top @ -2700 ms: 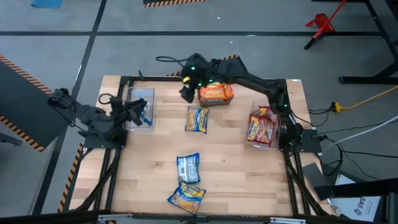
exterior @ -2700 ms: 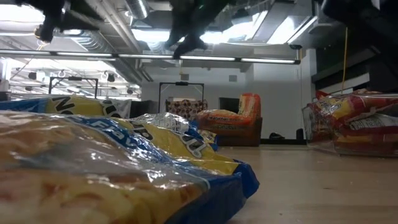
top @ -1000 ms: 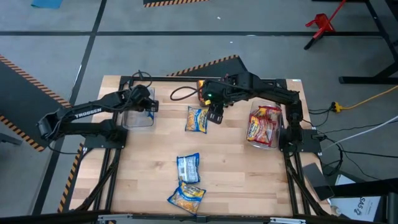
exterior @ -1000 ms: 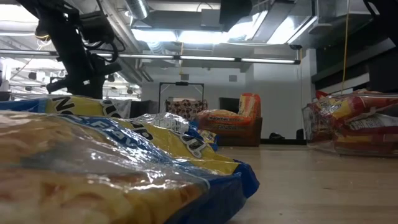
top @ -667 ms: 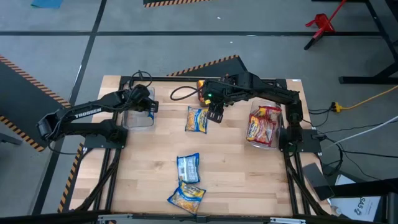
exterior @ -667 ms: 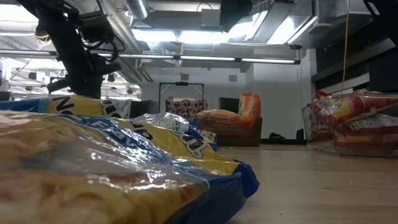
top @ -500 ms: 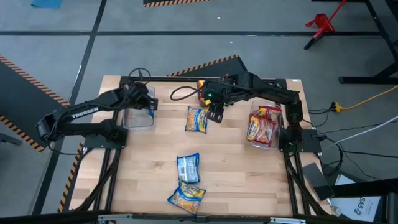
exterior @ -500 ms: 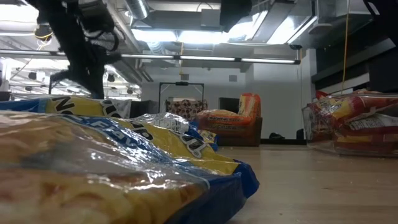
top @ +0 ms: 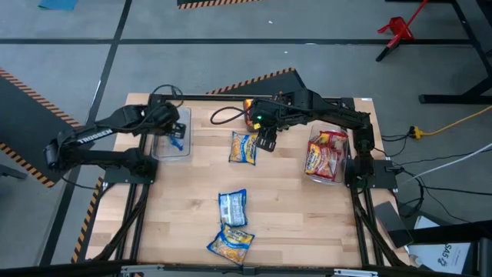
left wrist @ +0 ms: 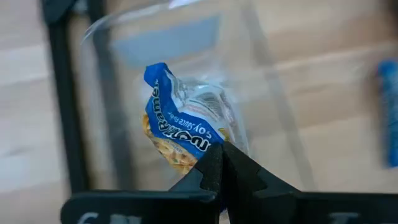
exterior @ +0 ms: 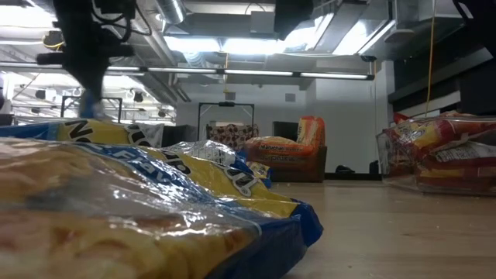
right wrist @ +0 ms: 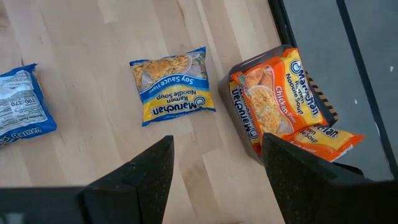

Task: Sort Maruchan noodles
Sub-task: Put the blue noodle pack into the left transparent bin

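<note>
My left claw [left wrist: 219, 163] is clenched on a blue-and-yellow noodle packet [left wrist: 180, 121], crumpled and glossy, over the clear bin [top: 171, 135] at ten o'clock on the surface [top: 292, 215]. My right claw [top: 267, 144] stands released near twelve o'clock, above another blue-and-yellow packet [top: 244, 148]. Orange packets [right wrist: 273, 93] stand in a bin at twelve o'clock, red ones [top: 323, 156] fill the bin at three, and two more packets [top: 231, 225] lie at six.

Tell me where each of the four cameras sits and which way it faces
High: overhead, straight down; both arms, table.
Low: tabletop level, across blue-and-yellow packets; left arm above.
Left wrist: shut left hand pinching a blue packet over the clear bin.
Right wrist: open right hand above a blue-and-yellow packet.
Shared: orange packets, also in low.
</note>
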Motion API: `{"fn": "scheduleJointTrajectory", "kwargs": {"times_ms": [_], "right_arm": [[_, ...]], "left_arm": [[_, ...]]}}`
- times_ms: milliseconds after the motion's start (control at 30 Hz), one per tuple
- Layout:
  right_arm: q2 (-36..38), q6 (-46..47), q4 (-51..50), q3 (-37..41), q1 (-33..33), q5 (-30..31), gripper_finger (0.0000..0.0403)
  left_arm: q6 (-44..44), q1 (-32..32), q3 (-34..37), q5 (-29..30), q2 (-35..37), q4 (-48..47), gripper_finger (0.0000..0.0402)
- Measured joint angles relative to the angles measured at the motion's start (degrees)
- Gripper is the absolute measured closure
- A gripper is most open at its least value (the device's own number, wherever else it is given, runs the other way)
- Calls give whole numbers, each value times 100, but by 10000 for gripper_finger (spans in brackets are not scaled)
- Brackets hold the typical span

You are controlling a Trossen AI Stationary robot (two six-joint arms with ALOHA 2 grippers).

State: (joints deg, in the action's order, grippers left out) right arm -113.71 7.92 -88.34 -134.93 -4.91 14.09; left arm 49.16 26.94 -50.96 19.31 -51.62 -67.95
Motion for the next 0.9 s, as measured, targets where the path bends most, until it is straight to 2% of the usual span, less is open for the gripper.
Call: {"fn": "scheduleJointTrajectory", "kwargs": {"times_ms": [100,300,467,667,900], "right_arm": [[0,-54,18,0,0,4,174],[0,-83,75,0,0,7,174],[0,-90,116,0,2,-13,174],[-2,-93,95,0,2,-118,174],[-2,-94,62,0,2,-120,174]], "left_arm": [[234,-219,0,113,2,-412,401],[594,-475,1,126,0,-208,401],[264,-377,302,543,-508,187,396],[-611,-121,730,-41,-1133,1851,370],[-777,-61,353,34,-1142,1340,379]]}}
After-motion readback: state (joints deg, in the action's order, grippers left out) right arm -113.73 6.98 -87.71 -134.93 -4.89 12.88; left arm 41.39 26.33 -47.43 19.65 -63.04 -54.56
